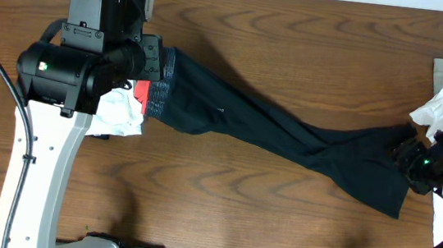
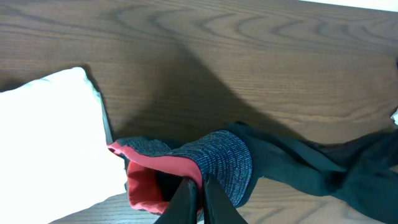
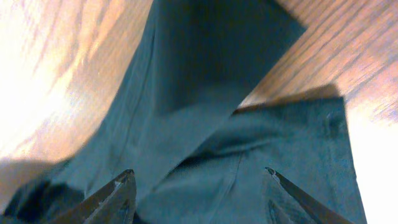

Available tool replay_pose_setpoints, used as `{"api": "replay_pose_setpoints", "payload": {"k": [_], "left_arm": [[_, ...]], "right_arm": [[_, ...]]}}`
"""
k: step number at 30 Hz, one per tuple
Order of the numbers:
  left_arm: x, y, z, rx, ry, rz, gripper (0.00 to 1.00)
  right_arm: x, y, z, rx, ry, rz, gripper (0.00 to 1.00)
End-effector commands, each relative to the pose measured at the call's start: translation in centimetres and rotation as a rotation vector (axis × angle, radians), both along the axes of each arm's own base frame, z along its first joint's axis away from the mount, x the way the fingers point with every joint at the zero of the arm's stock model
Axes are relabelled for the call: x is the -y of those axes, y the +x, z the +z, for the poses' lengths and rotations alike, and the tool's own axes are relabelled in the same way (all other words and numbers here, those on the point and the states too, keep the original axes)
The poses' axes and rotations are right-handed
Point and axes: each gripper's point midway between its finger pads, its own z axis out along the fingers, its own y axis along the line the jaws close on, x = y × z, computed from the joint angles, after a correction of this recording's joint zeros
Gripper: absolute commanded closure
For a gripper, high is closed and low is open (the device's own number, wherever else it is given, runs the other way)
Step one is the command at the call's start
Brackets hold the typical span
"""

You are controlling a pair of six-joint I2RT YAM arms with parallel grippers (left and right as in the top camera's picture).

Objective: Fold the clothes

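Trousers (image 1: 286, 135) stretch lengthwise left to right: the waistband (image 2: 221, 163) is pinched by the left gripper (image 2: 200, 194), the leg ends (image 1: 383, 172) are straddled by the open right gripper (image 3: 199, 174).

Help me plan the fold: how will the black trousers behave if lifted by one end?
Probably floppy: the black trousers slope creased and twisted down to the table, so the middle would likely sag. The ribbed waistband, pinched in the left gripper, looks thicker and may slip less.
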Motion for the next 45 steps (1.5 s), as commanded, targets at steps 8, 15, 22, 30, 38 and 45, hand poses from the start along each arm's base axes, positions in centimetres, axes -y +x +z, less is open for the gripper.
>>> {"api": "replay_pose_setpoints", "payload": {"k": [8,15,22,30,38,45], "left_arm": [[-0.2,0.9,2.4,0.094,-0.027,0.034,0.94],[-0.2,0.6,2.8,0.098,-0.034,0.037,0.94],[-0.3,0.0,2.1,0.062,-0.027,0.037,0.94],[-0.3,-0.1,2.1,0.059,-0.026,0.036,0.94],[-0.3,-0.3,1.9,0.048,-0.024,0.037,0.94],[-0.5,-0.6,2.8,0.079,-0.018,0.036,0.94]], "right_arm": [[1.2,1.7,-3.8,-0.009,0.053,-0.055,0.36],[1.2,4.8,-4.0,0.107,0.126,-0.08,0.37],[0.6,6.8,-2.2,0.211,0.212,-0.089,0.39],[1.5,6.5,-3.3,0.159,0.139,-0.136,0.48],[0.0,7.6,-4.7,0.154,0.159,-0.095,0.99],[1.3,9.7,3.9,0.362,0.238,-0.05,0.99]]}}
